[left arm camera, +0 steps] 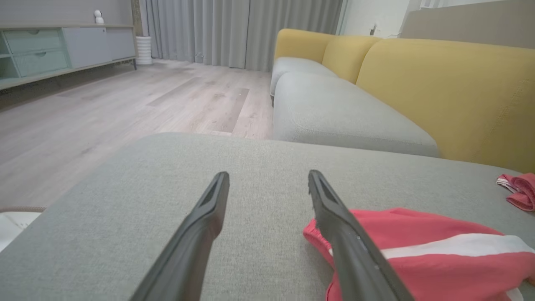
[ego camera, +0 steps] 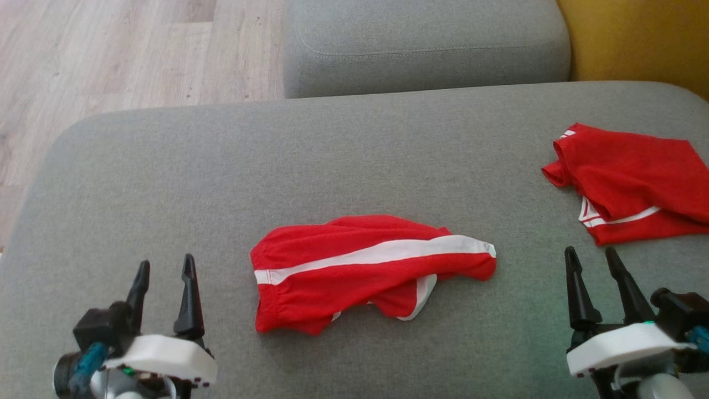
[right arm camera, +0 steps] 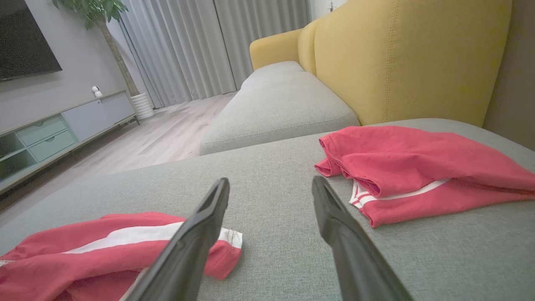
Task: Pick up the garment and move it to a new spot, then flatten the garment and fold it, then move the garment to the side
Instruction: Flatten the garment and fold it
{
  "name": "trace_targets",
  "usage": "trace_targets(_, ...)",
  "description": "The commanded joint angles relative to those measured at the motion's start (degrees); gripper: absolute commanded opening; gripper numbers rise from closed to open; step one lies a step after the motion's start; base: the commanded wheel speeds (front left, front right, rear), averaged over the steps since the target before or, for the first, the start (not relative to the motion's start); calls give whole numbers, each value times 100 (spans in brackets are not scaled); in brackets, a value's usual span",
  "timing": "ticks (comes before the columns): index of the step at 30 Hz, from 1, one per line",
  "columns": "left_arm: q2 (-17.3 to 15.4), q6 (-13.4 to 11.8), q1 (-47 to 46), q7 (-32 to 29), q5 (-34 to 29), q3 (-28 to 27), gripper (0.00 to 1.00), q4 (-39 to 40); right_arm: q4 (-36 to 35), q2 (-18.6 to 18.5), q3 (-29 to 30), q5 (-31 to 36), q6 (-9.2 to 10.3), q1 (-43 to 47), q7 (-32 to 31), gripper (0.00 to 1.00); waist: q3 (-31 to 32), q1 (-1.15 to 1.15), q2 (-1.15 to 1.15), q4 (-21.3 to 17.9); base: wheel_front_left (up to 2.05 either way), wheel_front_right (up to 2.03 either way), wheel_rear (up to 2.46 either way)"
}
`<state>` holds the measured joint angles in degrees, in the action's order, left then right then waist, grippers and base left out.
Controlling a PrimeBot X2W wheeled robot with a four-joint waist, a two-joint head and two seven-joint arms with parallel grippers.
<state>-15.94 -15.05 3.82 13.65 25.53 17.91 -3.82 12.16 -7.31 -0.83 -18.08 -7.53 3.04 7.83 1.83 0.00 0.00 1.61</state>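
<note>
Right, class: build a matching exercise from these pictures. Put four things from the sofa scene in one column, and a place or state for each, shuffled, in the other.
Things
1. red shorts with a white stripe
2. second red garment
3. left gripper
4. yellow backrest

Places or states
A. upper right corner of the head view, beyond the grey cushion
B. crumpled in the middle of the cushion
C. open, holding nothing, at the lower left
D. lying at the cushion's right edge

Pairs: 1-B, 2-D, 3-C, 4-A
</note>
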Motion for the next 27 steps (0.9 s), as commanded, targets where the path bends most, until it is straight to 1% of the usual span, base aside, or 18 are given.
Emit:
trace_targets(1, -60, 44, -343, -52, 52, -216, 100, 144, -153, -10, -77, -10, 4, -264, -11, 100, -4, 0, 0, 12, 0, 0, 0)
trace_targets(3, -86, 135, -435, -287, 157, -174, 100, 183, -144, 0, -40, -52, 4, -299, -81, 100, -11, 0, 0, 37, 0, 0, 0)
trace_targets(4, -106, 206, -500, -503, 262, -151, 100, 212, -142, -2, -54, -88, 4, -342, -159, 100, -18, 0, 0, 46, 0, 0, 0)
trace_targets(6, -248, 325, -727, -1028, 416, -126, 100, 280, -143, -49, -141, -175, 4, -498, -401, 100, -55, 0, 0, 64, 0, 0, 0)
trace_targets(7, -315, 376, -864, -1388, 547, -124, 100, 282, -119, -96, -211, -229, 4, -606, -591, 100, -73, 0, 0, 76, 0, 0, 0)
trace_targets(9, -520, 518, -1194, -2347, 816, -39, 100, 180, -78, -215, -424, -429, 4, -887, -1020, 100, -125, 0, 0, 111, 0, 0, 0)
trace_targets(10, -572, 498, -1400, -2722, 937, -67, 100, 190, -61, -254, -517, -655, 4, -1057, -1240, 100, -176, 0, 0, 116, 0, 0, 0)
trace_targets(11, -574, 470, -1601, -3084, 1102, -100, 100, 197, 17, -368, -602, -773, 4, -1229, -1523, 100, -229, 0, 0, 124, 0, 0, 0)
trace_targets(12, -581, 495, -1775, -3503, 1291, -78, 100, 162, 115, -522, -742, -819, 4, -1397, -1835, 100, -274, 0, 0, 136, 0, 0, 0)
trace_targets(13, -585, 540, -1940, -3882, 1480, -54, 100, 121, 206, -592, -818, -965, 4, -1572, -2105, 100, -322, 0, 0, 143, 0, 0, 0)
trace_targets(17, -556, 819, -2453, -5060, 2174, 74, 100, -203, 664, -799, -1069, -1464, 4, -2203, -3066, 100, -500, 0, 0, 176, 0, 0, 0)
trace_targets(18, -556, 819, -2453, -5060, 2174, 74, 100, -203, 664, -799, -1069, -1464, 4, -2203, -3066, 100, -500, 0, 0, 176, 0, 0, 0)
trace_targets(20, -518, 962, -2631, -5481, 2454, 141, 100, -399, 1006, -848, -1147, -1614, 4, -2407, -3584, 100, -551, 0, 0, 200, 0, 0, 0)
trace_targets(23, -476, 1132, -2873, -5878, 2709, 216, 100, -645, 1379, -854, -1209, -1790, 4, -2642, -4053, 100, -608, 0, 0, 240, 0, 0, 0)
trace_targets(27, -470, 1311, -3111, -6172, 2842, 315, 100, -885, 1769, -780, -1246, -1987, 4, -2814, -4435, 100, -637, 0, 0, 274, 0, 0, 0)
